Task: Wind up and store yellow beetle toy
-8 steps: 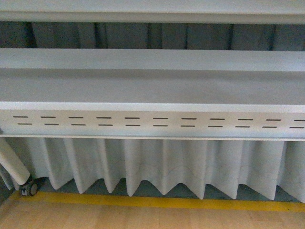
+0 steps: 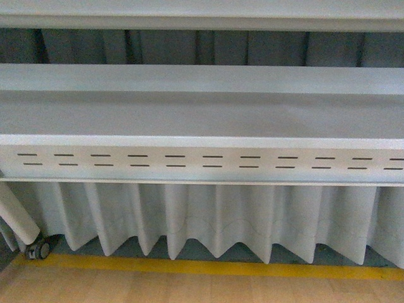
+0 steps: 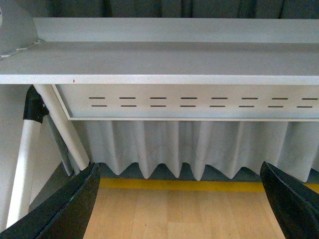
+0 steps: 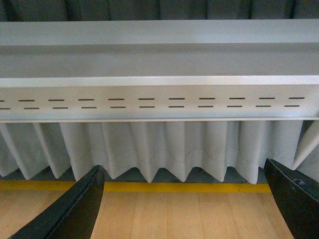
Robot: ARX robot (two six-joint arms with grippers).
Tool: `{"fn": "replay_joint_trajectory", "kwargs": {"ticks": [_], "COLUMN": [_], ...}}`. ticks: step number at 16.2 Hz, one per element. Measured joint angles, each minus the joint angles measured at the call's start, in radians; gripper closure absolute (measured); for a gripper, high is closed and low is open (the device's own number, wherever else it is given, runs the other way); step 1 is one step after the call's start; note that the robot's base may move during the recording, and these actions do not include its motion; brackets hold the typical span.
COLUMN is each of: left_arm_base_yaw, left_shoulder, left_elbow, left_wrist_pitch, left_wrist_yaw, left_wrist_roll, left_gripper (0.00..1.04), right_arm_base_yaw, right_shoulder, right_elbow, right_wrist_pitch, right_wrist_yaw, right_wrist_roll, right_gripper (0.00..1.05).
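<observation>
Pretty much every view is a long white bench (image 2: 202,113) with a slotted front panel (image 2: 202,161). A pale pleated curtain (image 2: 208,218) hangs under it, then there's wood floor (image 2: 189,287) with a yellow line (image 2: 221,268) just in front of the curtain. Both the left hand (image 3: 179,168) and right hand (image 4: 184,167) are spread wide and holding nothing, with their black fingers (image 3: 75,209) well apart and floor and curtain showing between them. The beetle toy isn't visible in any view so I can't tell where it is, and the smallest thing is a caster (image 2: 41,250) under a white leg (image 2: 16,214) on the far left.
</observation>
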Motion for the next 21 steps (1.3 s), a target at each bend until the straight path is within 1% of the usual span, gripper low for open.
{"fn": "replay_joint_trajectory", "kwargs": {"ticks": [21], "left_arm_base_yaw": [0.0], "left_shoulder": [0.0], "left_elbow": [0.0], "left_wrist_pitch": [0.0], "left_wrist_yaw": [0.0], "left_wrist_roll": [0.0], "left_gripper": [0.07], "right_arm_base_yaw": [0.0], "right_shoulder": [0.0], "right_elbow": [0.0], "right_wrist_pitch": [0.0], "right_wrist_yaw": [0.0], "right_wrist_roll": [0.0], "right_gripper": [0.07]}}
